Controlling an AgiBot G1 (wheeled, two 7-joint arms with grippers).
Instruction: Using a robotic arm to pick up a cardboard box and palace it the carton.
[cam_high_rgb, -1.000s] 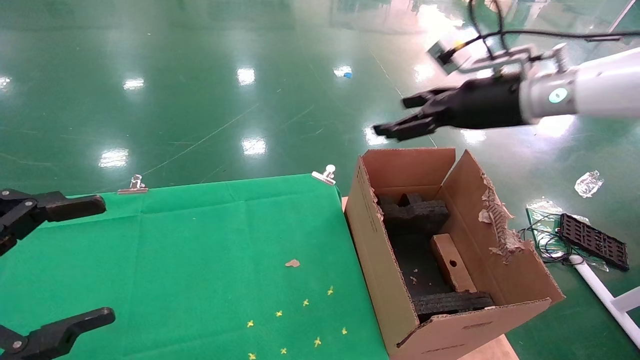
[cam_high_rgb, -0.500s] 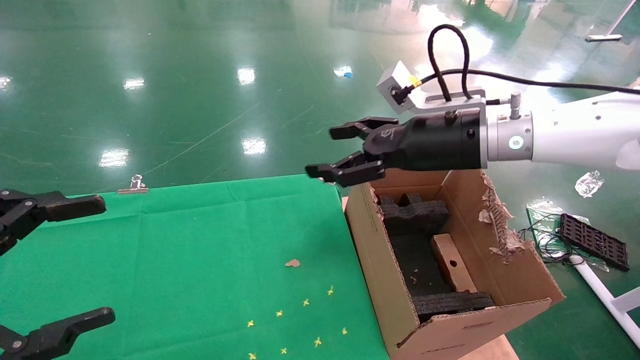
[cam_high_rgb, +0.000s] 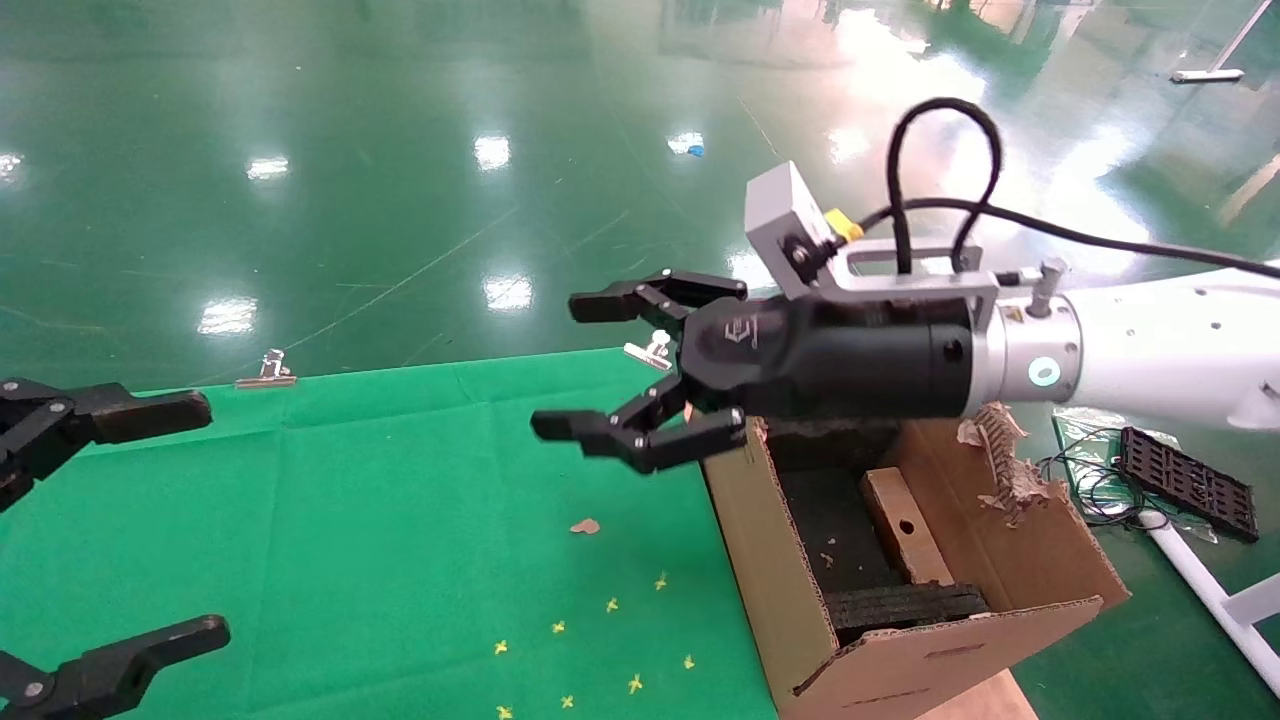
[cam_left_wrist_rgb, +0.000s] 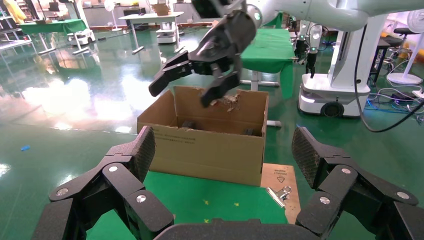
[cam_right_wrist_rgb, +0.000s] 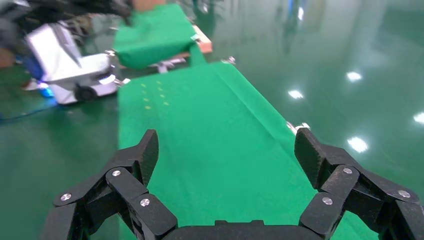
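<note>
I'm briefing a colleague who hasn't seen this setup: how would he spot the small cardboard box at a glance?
Find the large brown carton with torn flaps standing just right of the green-covered table. Inside it, against its right wall, leans the small cardboard box, tilted on black foam padding. It is the only brown piece among the black foam, and has a small round hole in its face.

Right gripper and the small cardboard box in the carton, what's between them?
In the head view, only the carton wall's top edge lies between the open right gripper and the cardboard box.
</note>
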